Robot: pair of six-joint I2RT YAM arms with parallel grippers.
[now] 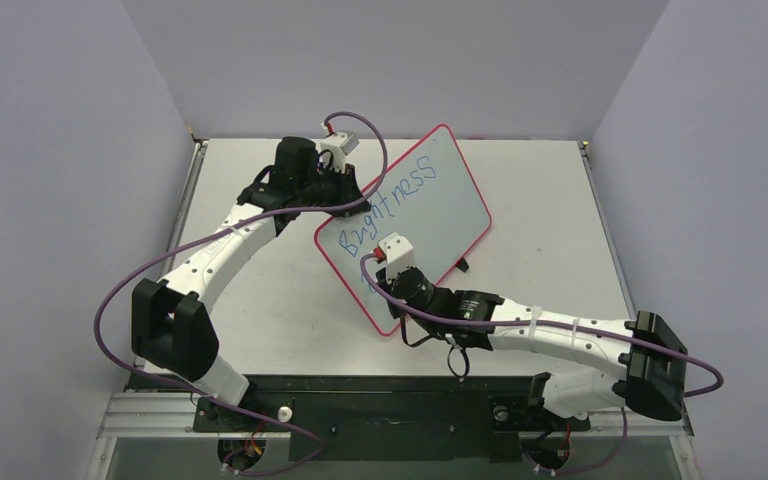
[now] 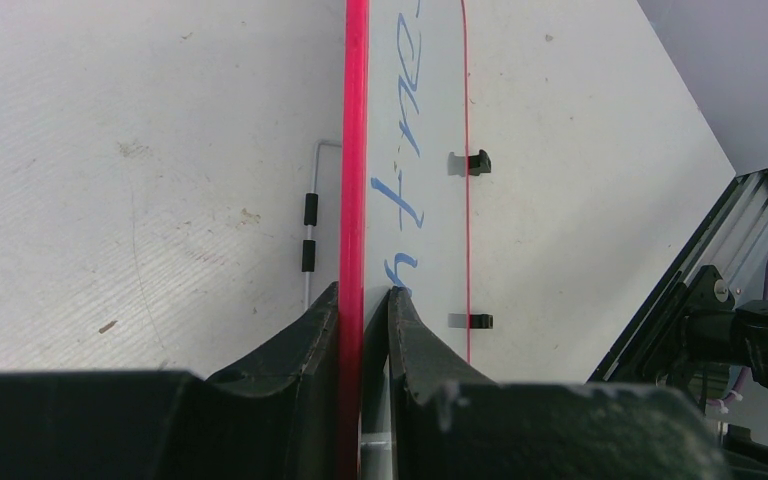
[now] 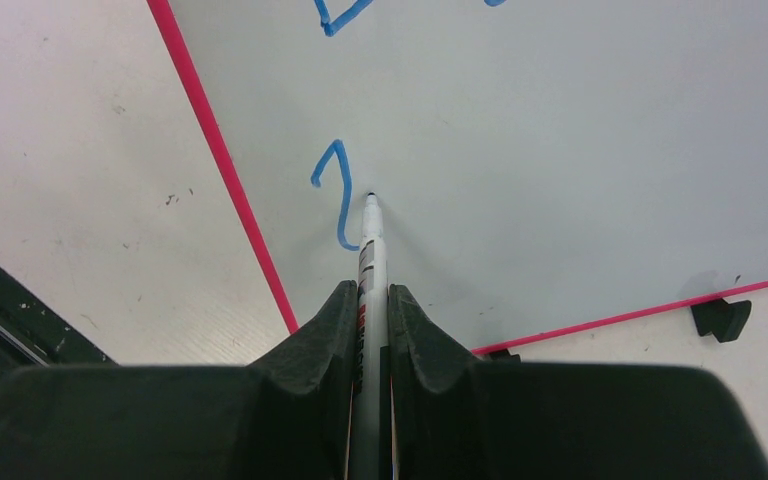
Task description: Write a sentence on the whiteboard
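The whiteboard [image 1: 440,215] lies tilted across the table, white with a red-pink rim. Blue writing [image 1: 390,200] reads "Brightness" along its upper part. My left gripper [image 1: 352,195] is shut on the board's far-left edge; in the left wrist view the rim [image 2: 353,150] runs between the jaws [image 2: 364,300]. My right gripper [image 1: 385,272] is shut on a white marker [image 3: 372,250]. Its tip touches the board [image 3: 560,150] beside a fresh blue stroke [image 3: 335,190] near the lower left corner.
Small black clips [image 2: 478,161] stick out from the board's lower edge; one shows in the right wrist view [image 3: 720,318]. A wire stand [image 2: 310,230] lies behind the board. The black frame rail [image 1: 360,400] runs along the table's near edge.
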